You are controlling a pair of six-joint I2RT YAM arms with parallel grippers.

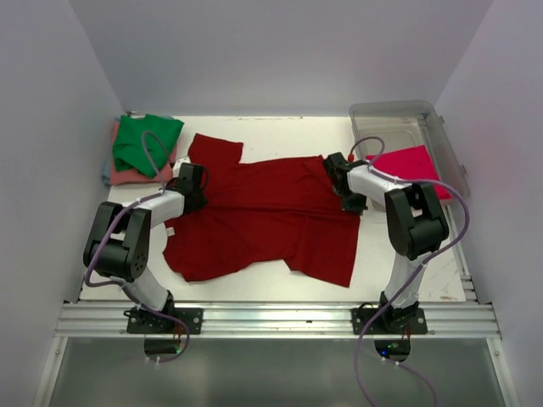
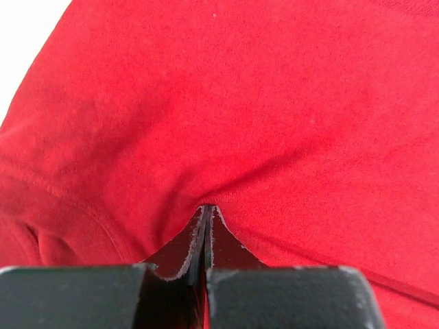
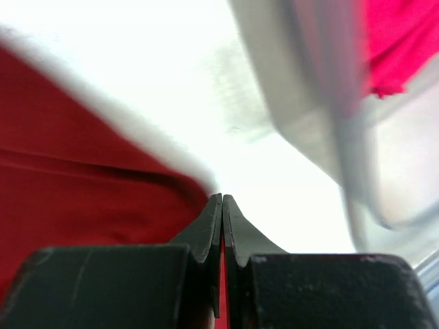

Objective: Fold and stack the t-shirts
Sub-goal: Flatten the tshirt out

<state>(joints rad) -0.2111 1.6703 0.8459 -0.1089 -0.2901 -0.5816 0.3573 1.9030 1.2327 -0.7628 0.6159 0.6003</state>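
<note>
Currently the red shirt (image 1: 263, 216) is being pinched at opposite sides by the left gripper (image 2: 207, 208) and right gripper (image 3: 222, 198), jaws pressed together on cloth

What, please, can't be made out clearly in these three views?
- Top view: the left wrist and right wrist hide their jaws on the dark red shirt.
- Top view: the green shirt covers most of the salmon shirt.
- Right wrist view: the tub and pinkish-red shirt are blurred and cut off by the frame edge.

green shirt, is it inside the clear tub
No, the green shirt lies on a pink shirt at the far left, opposite the clear tub.
</note>
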